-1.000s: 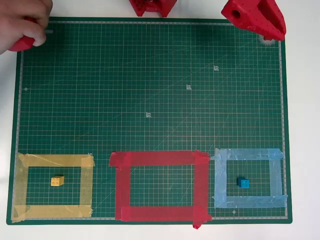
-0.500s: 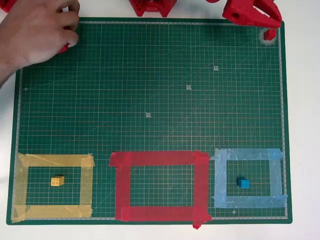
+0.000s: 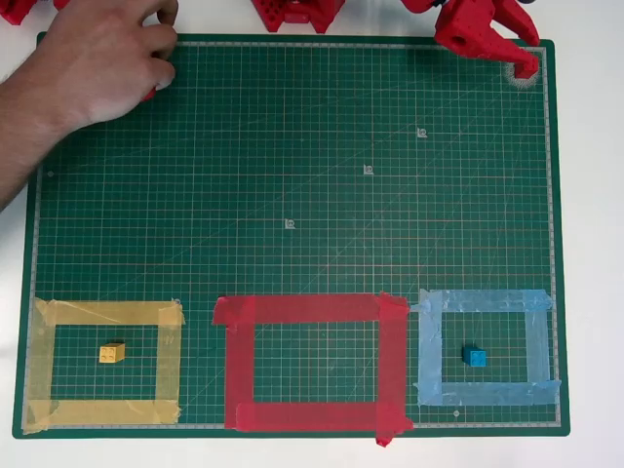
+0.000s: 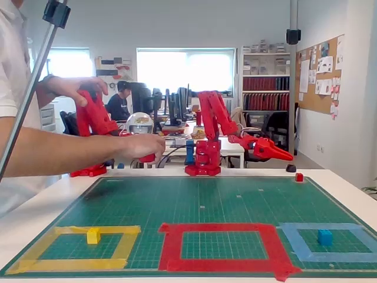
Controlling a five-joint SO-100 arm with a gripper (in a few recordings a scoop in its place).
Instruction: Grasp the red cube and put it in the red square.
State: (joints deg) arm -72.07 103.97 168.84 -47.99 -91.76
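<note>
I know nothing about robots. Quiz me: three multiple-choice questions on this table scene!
1. Where is the red cube? A) in the red square B) at the far right corner of the mat C) in someone's hand
2. How many tape outlines? A) three B) two C) four
3. The yellow block is A) gripped B) stacked on another block C) lying inside the yellow outline

B: in the fixed view it sits on that corner near the gripper. A: yellow, red, light blue. C: it rests within the tape.
</note>
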